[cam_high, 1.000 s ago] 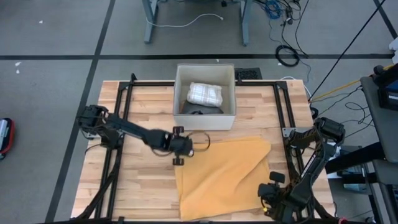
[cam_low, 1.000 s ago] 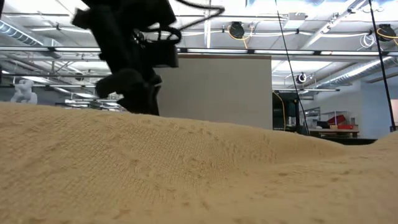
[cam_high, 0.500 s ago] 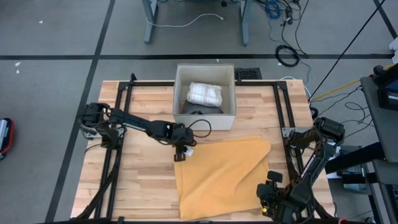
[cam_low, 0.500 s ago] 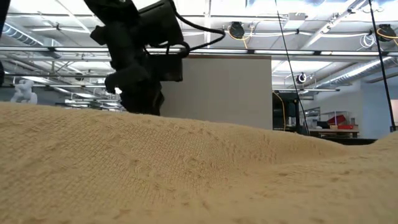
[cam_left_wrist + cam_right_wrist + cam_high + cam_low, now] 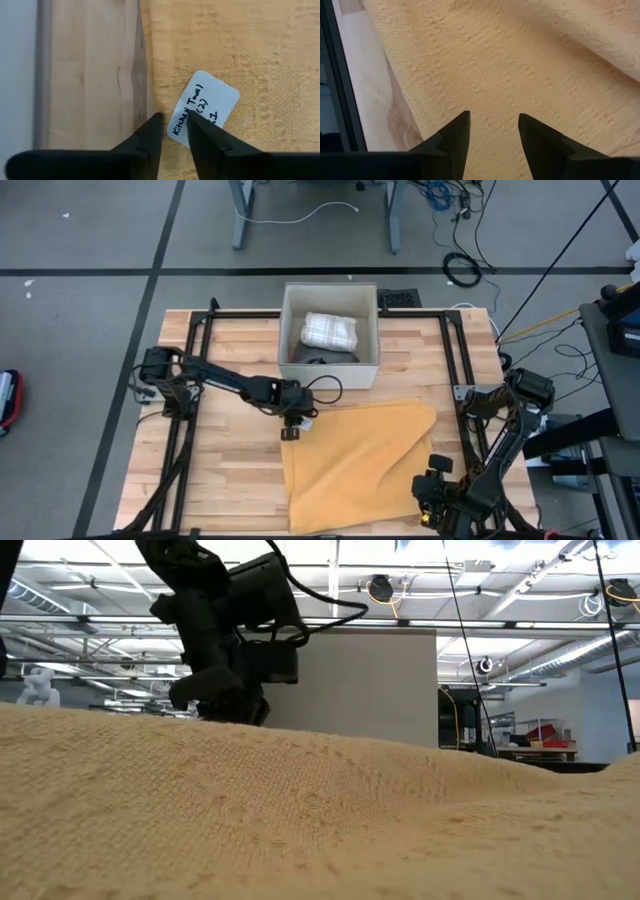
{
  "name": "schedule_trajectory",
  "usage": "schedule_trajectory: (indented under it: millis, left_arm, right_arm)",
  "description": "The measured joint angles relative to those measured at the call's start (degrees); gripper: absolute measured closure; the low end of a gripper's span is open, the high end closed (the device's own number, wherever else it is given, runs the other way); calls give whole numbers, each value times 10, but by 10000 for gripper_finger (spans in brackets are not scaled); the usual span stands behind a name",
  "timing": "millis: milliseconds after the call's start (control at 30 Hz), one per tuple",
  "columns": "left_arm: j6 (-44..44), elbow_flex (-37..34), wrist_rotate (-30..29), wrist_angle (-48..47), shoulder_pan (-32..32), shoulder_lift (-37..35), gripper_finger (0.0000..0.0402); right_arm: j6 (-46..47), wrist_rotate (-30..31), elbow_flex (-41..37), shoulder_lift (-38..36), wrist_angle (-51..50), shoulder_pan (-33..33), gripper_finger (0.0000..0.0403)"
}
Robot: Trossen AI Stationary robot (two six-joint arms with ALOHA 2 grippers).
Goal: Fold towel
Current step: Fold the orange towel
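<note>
A yellow towel (image 5: 360, 465) lies spread on the wooden table (image 5: 230, 470), toward the near right. It fills the foreground of the low view (image 5: 300, 810). A white handwritten label (image 5: 205, 107) sits at its far left corner. My left gripper (image 5: 293, 425) stands over that corner and is closing on the towel's edge (image 5: 174, 120). My right gripper (image 5: 432, 488) is open by the towel's near right edge, with only cloth showing between its fingers (image 5: 494, 120). I cannot tell whether its tips touch the cloth. My left gripper straddles the towel's left edge (image 5: 167, 107) with its two fingers, at the far left corner beside the label. One finger is on the wood side and the other (image 5: 200, 130) on the label. The fingers slant down from above. The towel lies slightly rumpled on the table.
A white open box (image 5: 283, 330) stands at the far middle of the table, with a folded checked cloth (image 5: 330, 330) inside. Black frame rails (image 5: 195, 380) run along both sides. Bare wood lies to the left of the towel.
My left gripper has shifted a little toward the table's right edge and down onto the towel's far left corner, turning at the wrist. The towel lies as it did before.
</note>
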Motion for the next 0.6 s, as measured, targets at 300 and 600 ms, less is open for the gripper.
schedule_trajectory:
  millis: [300, 600]
  left_arm:
    - [39, 0, -3, 2, -20, -4, 394]
    - [70, 17, -59, -18, -52, -4, 399]
  right_arm:
    - [1, 0, 0, 0, 2, 0, 245]
    - [1, 1, 0, 0, 6, 0, 245]
